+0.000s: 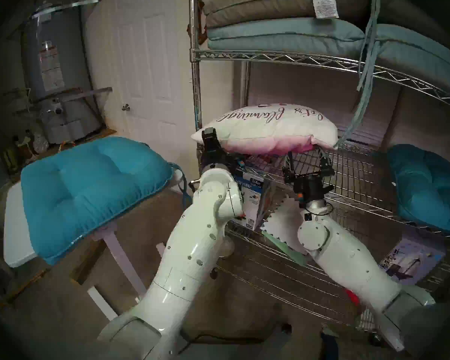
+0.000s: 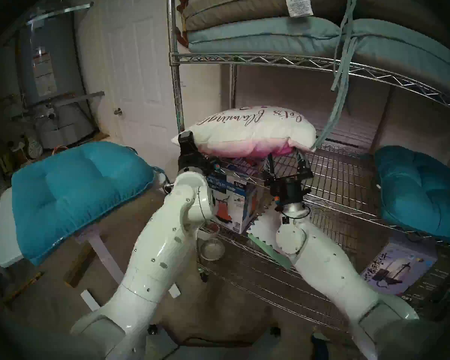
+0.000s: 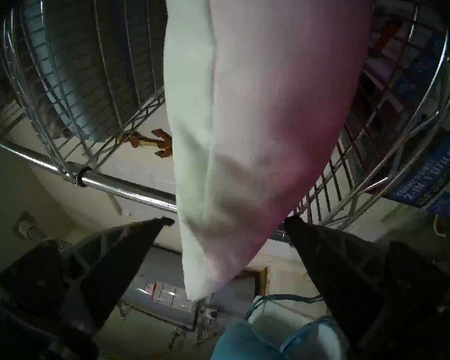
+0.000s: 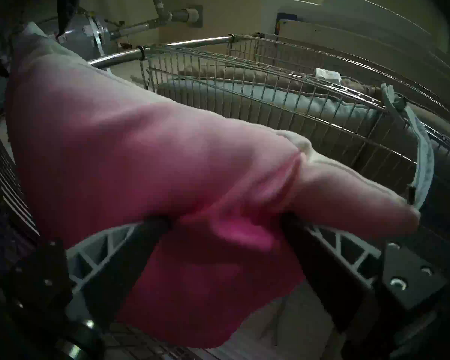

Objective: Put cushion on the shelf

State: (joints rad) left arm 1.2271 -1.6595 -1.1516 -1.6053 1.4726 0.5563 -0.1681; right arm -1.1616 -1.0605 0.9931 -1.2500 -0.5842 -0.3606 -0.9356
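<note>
The cushion [image 1: 268, 125] [image 2: 250, 131], white on top with cursive lettering and pink underneath, is held up above the middle wire tier of the chrome shelf [image 1: 361, 175] [image 2: 348, 175] at its front left corner. My left gripper [image 1: 218, 146] [image 3: 227, 219] is open, its fingers on either side of the cushion's [image 3: 244, 118] left corner. My right gripper [image 1: 307, 156] [image 4: 225, 220] is open under the front edge, and pink fabric of the cushion [image 4: 140, 156] sags between its spread fingers.
A teal tufted cushion [image 1: 89, 190] rests on a small white table [image 1: 16, 234] to the left. Another teal cushion [image 1: 426, 190] sits on the middle tier at the right. Flat pads [image 1: 283, 32] fill the tier above, a tie strap [image 1: 359, 118] dangling. A box [image 1: 255, 195] stands on the lower tier.
</note>
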